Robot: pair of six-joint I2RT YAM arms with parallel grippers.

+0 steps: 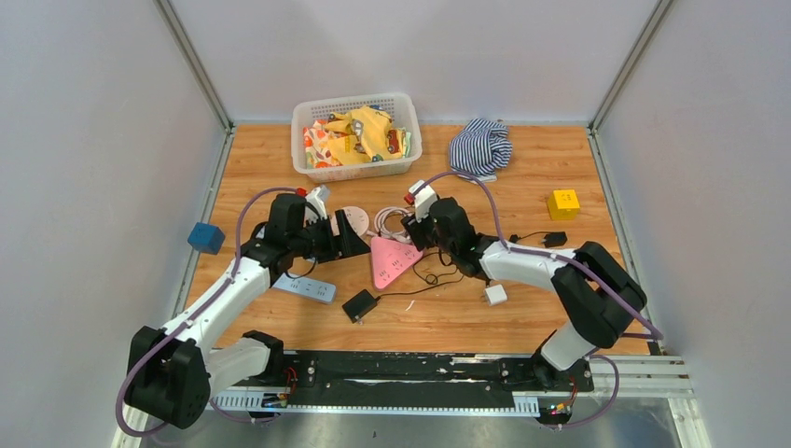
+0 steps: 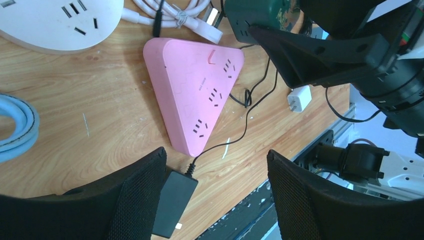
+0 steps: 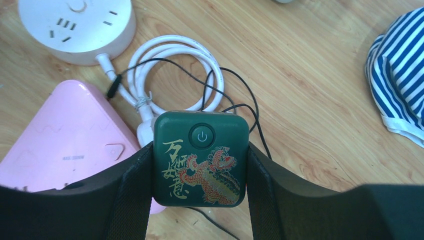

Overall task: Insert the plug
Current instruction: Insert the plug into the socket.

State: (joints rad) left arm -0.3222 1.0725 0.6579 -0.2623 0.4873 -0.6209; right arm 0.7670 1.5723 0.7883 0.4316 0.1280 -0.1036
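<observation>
So the green block (image 3: 200,150), the one with the power button and the gold lettering on top, is pinched flat-side-on between the fingers of the right gripper (image 3: 199,200). It's gripped by its two side walls, probably so the underside is left free to go down into a socket. Whether there are prongs under it can't be told, since the bottom is hidden in every view. The block is hung just off the top corner of the pink power strip (image 2: 195,85), above the white coiled cable (image 3: 170,65), with the round white socket (image 3: 75,25) further out on the table (image 1: 522,187). The pink strip looks like the likely target: it's laid flat with three sets of slots facing up along one edge, which are seen clearly from the left wrist. The left gripper (image 2: 216,160) is spread wide with nothing in it and held up above the table just left of the strip, which reads as being there to pin the strip down so it isn't shoved around when the block is pressed in. A black adapter (image 2: 172,202) and a small white charger (image 2: 299,98) are lying near the strip, untouched. From where it's held, the block would need to be shifted sideways over a slot set and then lowered.
</observation>
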